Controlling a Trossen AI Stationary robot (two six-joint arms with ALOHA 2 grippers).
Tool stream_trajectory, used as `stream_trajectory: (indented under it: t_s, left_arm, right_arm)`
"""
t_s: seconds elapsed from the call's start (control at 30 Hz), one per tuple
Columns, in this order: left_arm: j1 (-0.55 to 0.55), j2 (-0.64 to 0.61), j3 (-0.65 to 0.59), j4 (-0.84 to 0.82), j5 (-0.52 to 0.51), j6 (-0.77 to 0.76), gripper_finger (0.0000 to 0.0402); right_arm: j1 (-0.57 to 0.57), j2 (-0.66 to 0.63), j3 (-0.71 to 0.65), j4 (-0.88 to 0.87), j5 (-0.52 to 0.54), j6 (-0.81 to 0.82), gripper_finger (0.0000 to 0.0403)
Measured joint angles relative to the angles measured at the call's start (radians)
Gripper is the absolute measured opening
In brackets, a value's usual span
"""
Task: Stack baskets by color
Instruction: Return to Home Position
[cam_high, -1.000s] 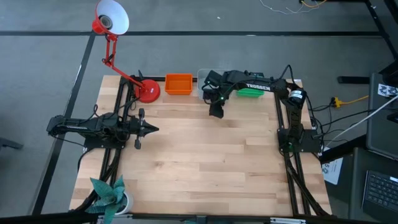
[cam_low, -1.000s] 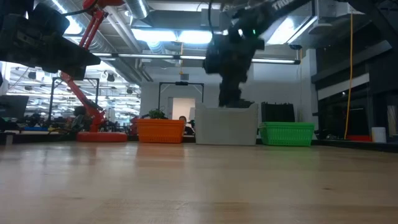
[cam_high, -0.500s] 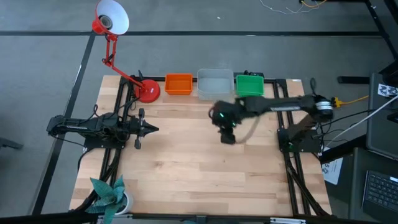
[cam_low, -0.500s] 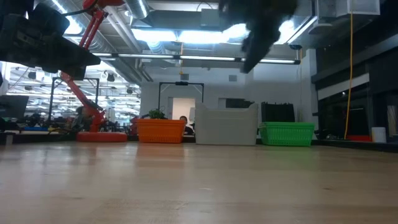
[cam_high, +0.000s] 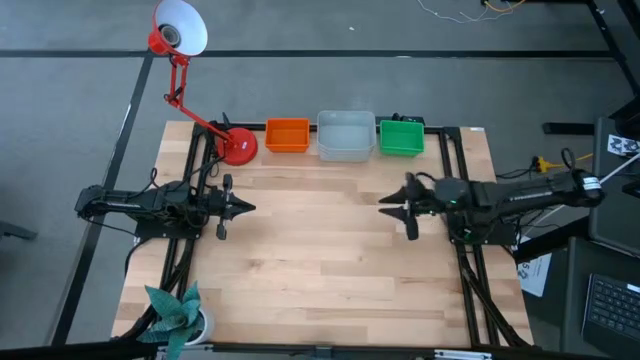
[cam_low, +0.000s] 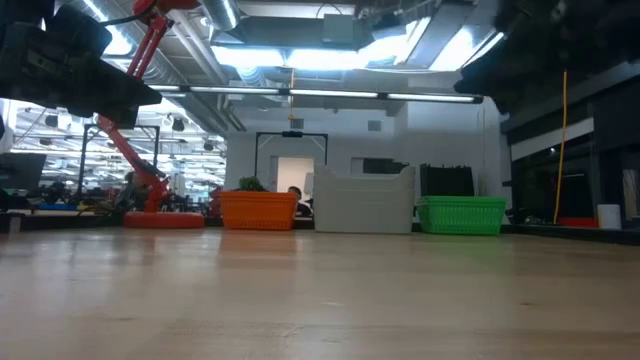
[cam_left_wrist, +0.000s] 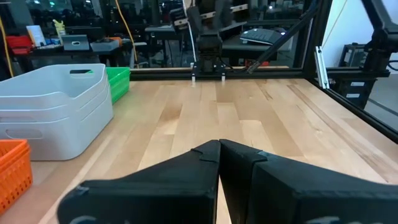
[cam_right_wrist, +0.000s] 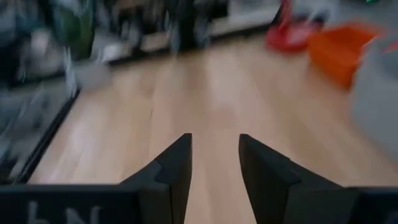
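Three stacks of baskets stand in a row along the table's far edge: orange (cam_high: 287, 136), pale grey (cam_high: 346, 135) and green (cam_high: 401, 137); the low view shows them resting on their bases, orange (cam_low: 258, 210), grey (cam_low: 364, 201), green (cam_low: 461, 214). My right gripper (cam_high: 398, 204) hovers open over the table's right side, pointing toward the left edge, with nothing between its fingers (cam_right_wrist: 214, 155). My left gripper (cam_high: 245, 208) waits shut at the table's left side, pointing right, its fingertips together (cam_left_wrist: 219, 149).
A red desk lamp stands with its round base (cam_high: 238, 147) left of the orange stack, its arm reaching beyond the table's far edge. A teal potted plant (cam_high: 176, 308) sits at the near left corner. Bare wood lies between the two grippers.
My right gripper has swung away from above the grey stack at the far edge, drawing back toward the table's right edge and nearer side. It has tipped from pointing down to nearly level, empty throughout. The baskets have stayed in place.
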Motion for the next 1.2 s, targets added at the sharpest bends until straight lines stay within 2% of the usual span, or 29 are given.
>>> stream_trajectory:
  t_s: [0.13,0.23,0.33,0.47,0.67,0.87,1.2]
  left_arm:
    - [0.000,0.000,0.000,0.000,0.000,0.000,0.0000]
    - [0.000,0.000,0.000,0.000,0.000,0.000,0.0000]
    - [0.000,0.000,0.000,0.000,0.000,0.000,0.0000]
    - [0.000,0.000,0.000,0.000,0.000,0.000,0.0000]
    - [0.000,0.000,0.000,0.000,0.000,0.000,0.0000]
    - [0.000,0.000,0.000,0.000,0.000,0.000,0.0000]
    - [0.000,0.000,0.000,0.000,0.000,0.000,0.0000]
  right_arm:
    - [0.019,-0.156,-0.205,0.215,0.157,0.012,0.0131]
    - [0.028,-0.251,-0.293,0.237,0.207,0.030,0.0131]
    - [0.038,-0.313,-0.331,0.229,0.143,-0.002,0.0131]
    - [0.039,-0.400,-0.362,0.230,0.056,-0.132,0.0131]
    - [0.040,-0.532,-0.396,0.144,0.039,-0.336,0.0131]
    - [0.040,-0.641,-0.396,0.011,0.038,-0.344,0.0131]
    - [0.041,-0.740,-0.395,0.025,0.033,-0.347,0.0131]
